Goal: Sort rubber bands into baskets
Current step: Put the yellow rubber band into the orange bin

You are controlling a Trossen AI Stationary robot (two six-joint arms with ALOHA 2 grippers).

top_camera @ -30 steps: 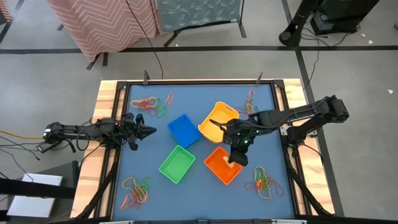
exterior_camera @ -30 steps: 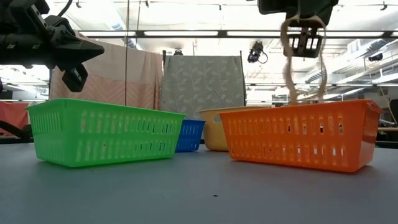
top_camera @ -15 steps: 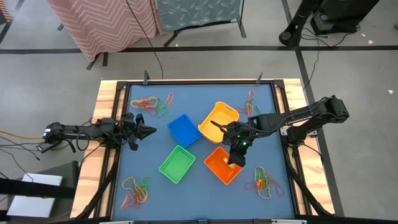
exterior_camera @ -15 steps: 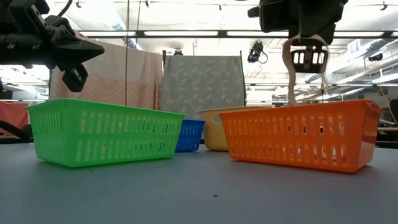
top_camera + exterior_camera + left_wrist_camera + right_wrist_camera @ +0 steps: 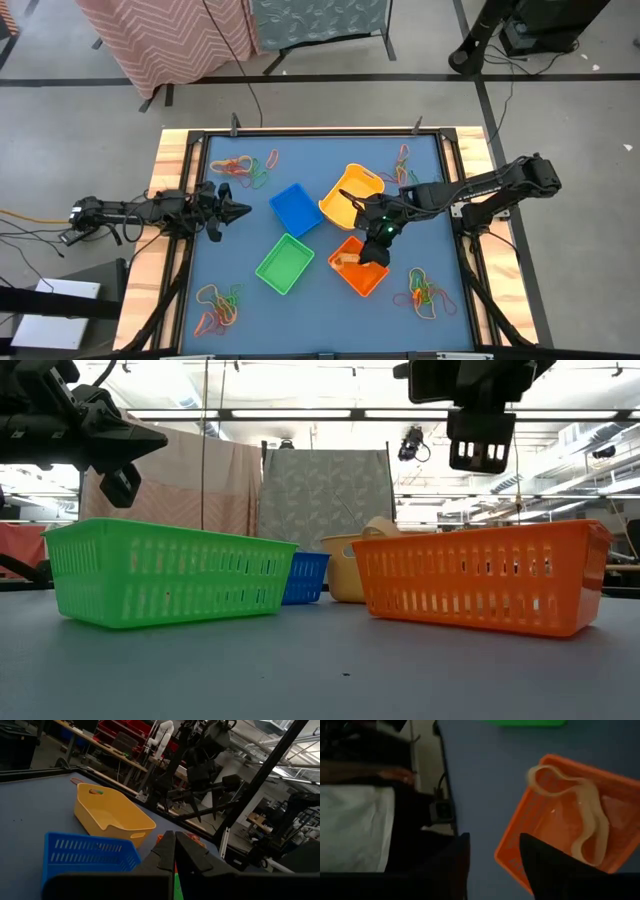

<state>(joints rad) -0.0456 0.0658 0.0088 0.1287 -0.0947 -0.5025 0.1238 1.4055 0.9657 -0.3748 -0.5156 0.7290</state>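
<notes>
Right wrist view shows pale tan rubber band loop (image 5: pixel 580 815) lying inside orange slotted plastic basket (image 5: pixel 520 840); right gripper (image 5: pixel 492 855) wide, empty. Left gripper (image 5: pixel 240 210) narrow, idle at table's left. 4 baskets, 4 band piles.

The blue table (image 5: pixel 250 225) carries four baskets (image 5: pixel 285 263) and rubber bands (image 5: pixel 218 306).
</notes>
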